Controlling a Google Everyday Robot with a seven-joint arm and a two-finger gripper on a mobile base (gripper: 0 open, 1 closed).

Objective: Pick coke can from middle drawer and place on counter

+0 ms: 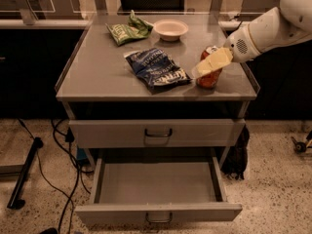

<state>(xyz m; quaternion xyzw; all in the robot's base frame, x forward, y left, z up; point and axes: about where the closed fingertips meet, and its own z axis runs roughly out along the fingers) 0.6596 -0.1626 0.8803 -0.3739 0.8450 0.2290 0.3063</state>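
The coke can [209, 80] is right by the open gripper [205, 68], standing at the counter's [97, 77] near right, beside the blue bag [157, 69].

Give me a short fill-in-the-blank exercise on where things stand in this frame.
1. The gripper is at the ____ on the counter.
2. The middle drawer is not shut but ____.
3. In the middle of the counter lies a blue ____.
4. The bowl at the back is ____ in colour.
Missing words: coke can; open; snack bag; white.
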